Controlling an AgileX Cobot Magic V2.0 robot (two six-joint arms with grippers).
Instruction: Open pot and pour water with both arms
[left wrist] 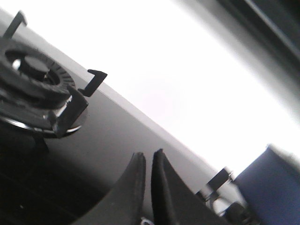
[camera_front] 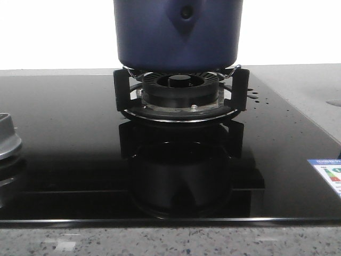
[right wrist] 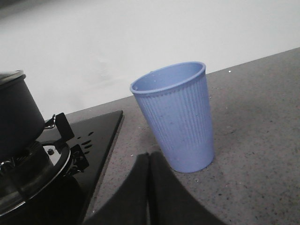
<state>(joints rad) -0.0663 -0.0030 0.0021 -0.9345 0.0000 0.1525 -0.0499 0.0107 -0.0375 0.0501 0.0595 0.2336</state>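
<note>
The dark navy pot [camera_front: 160, 32] stands on the black burner's [camera_front: 181, 88] supports at the back centre, its handle mount and rivet facing me. Neither gripper shows in the front view. In the left wrist view my left gripper [left wrist: 149, 153] hangs over the dark cooktop, fingers nearly touching and holding nothing, with the pot [left wrist: 272, 187] a blurred blue shape off to one side. My right gripper [right wrist: 149, 155] is shut and empty above the speckled counter, just in front of a light-blue ribbed cup [right wrist: 176, 117]. The pot [right wrist: 14, 117] sits inside the cooktop edge, a metallic rim at its top.
A glossy black glass cooktop [camera_front: 64, 138] fills the middle, with dark vent holes near the burner. A second burner [left wrist: 37, 75] with upright prongs lies on the left; a grey part of it [camera_front: 8, 141] shows at the front view's edge. A label [camera_front: 327, 173] is at the right edge.
</note>
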